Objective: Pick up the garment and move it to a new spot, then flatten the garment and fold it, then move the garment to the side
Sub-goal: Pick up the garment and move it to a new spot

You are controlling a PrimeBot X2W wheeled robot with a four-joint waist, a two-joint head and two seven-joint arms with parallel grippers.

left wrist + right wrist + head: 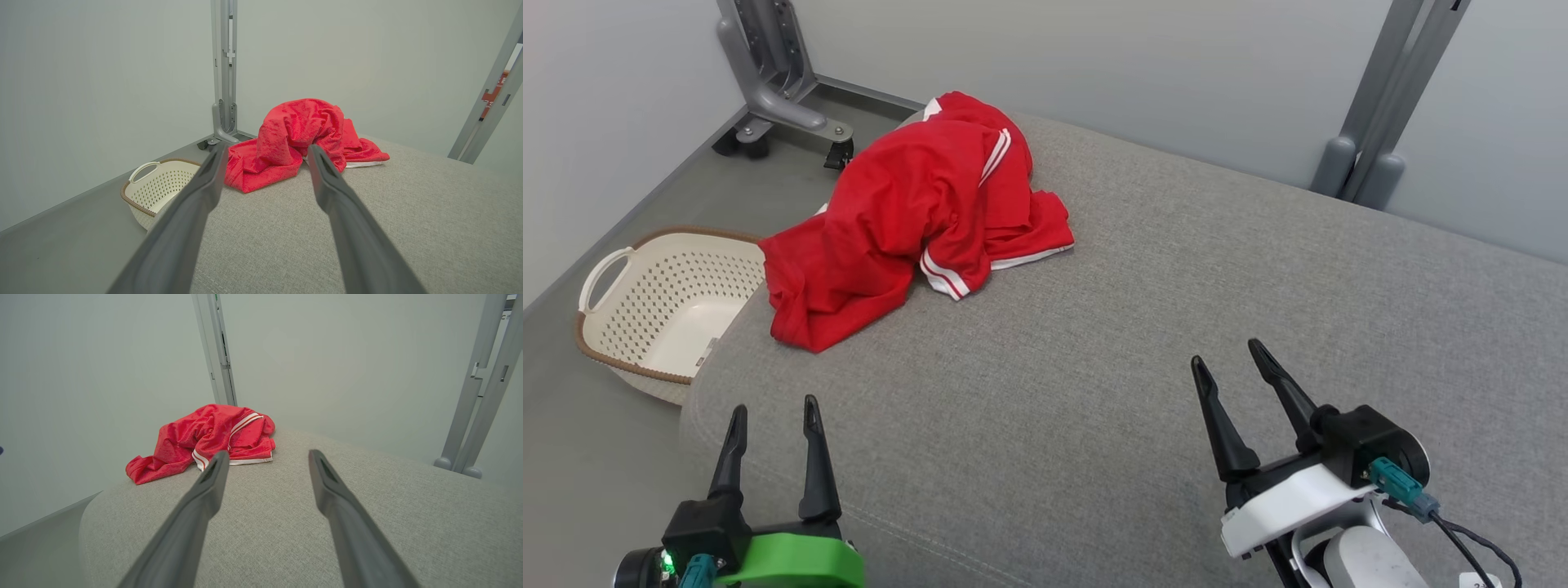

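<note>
**A:** Head view first. Where is the cloth?

**B:** The crumpled red garment with white stripes (915, 220) lies heaped on the grey woven-fabric cushion (1135, 327). It is well ahead of the left gripper (774, 406) and slightly to its right. From the right gripper (1225, 353) it is ahead and far to the left.

**A:** And the fingers?

**B:** Both pairs are spread wide with nothing between them (each is over the cushion's near part). Ahead and to the left of the left gripper, a cream perforated plastic basket with a brown rim (662, 310) sits down on the floor, close to the garment's lowest fold.

**A:** Left wrist view?

**B:** The garment (294, 130) sits straight ahead, beyond the parted fingertips and apart from them, humped in the middle. The basket (163, 183) is ahead and to the left, lower down. A grey metal upright post (224, 81) stands behind the garment.

**A:** Right wrist view?

**B:** The garment (204, 437) lies ahead and to the left, well apart from the tips. Bare cushion shows in the wide gap between the fingers, which grip nothing.
</note>
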